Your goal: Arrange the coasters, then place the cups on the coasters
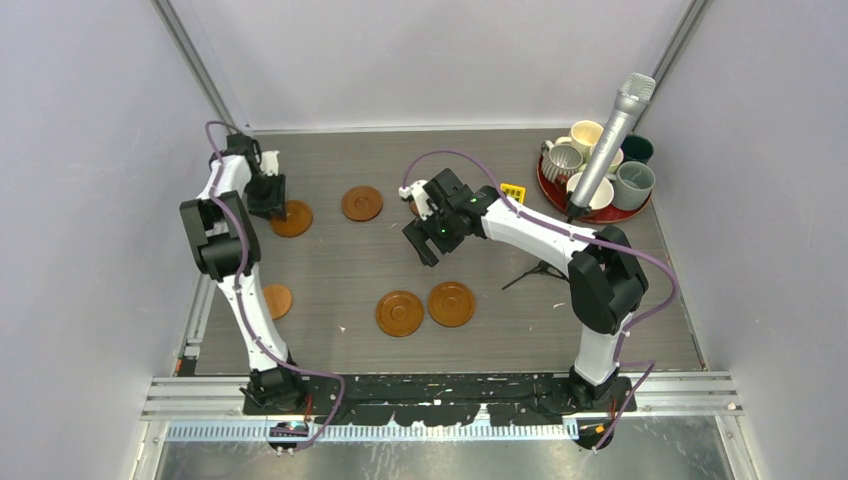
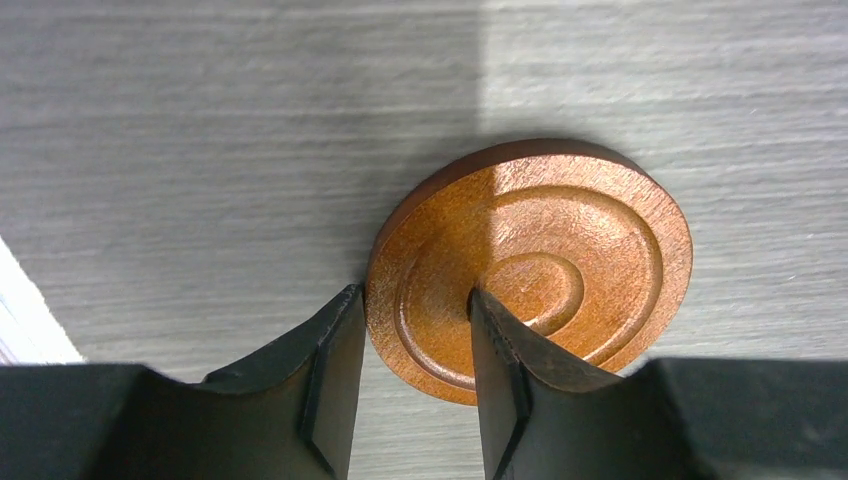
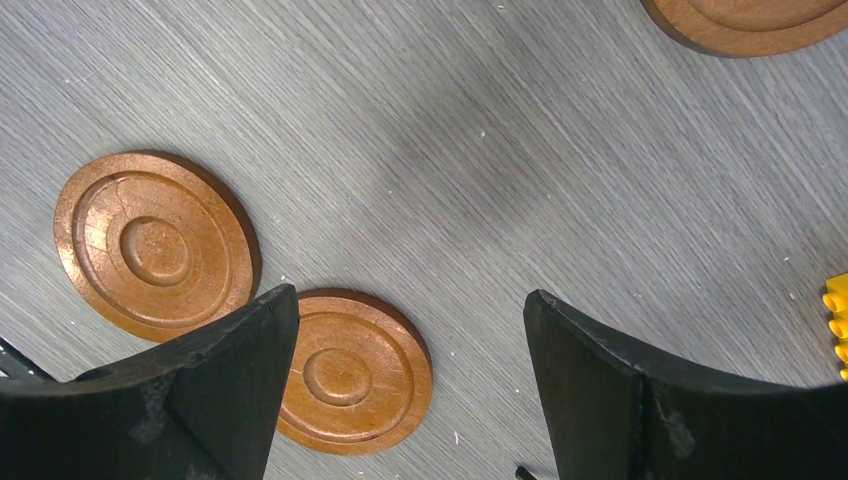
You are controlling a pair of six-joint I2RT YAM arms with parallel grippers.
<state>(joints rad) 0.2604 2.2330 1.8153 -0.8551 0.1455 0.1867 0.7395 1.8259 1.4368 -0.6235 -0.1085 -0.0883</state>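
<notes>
Several brown wooden coasters lie on the grey table: three toward the back (image 1: pixel 361 203), one at the left (image 1: pixel 277 300), two in front (image 1: pixel 399 313) (image 1: pixel 451 303). My left gripper (image 1: pixel 268 200) (image 2: pixel 410 295) is shut on a far-left coaster (image 1: pixel 296 219) (image 2: pixel 560 250), with one finger (image 2: pixel 335 340) against its outer edge and the other (image 2: pixel 495 345) on its top by the centre ring. My right gripper (image 1: pixel 428 240) (image 3: pixel 408 295) hangs open and empty over the table middle, above two coasters (image 3: pixel 155 245) (image 3: pixel 350 375). The cups (image 1: pixel 595 165) stand grouped at the back right.
The cups stand on a red round tray (image 1: pixel 548 190). A microphone (image 1: pixel 610 140) on a small black tripod (image 1: pixel 535 272) leans over the tray. A small yellow object (image 1: pixel 513 192) (image 3: pixel 838 320) lies beside the tray. Pale walls close in both sides.
</notes>
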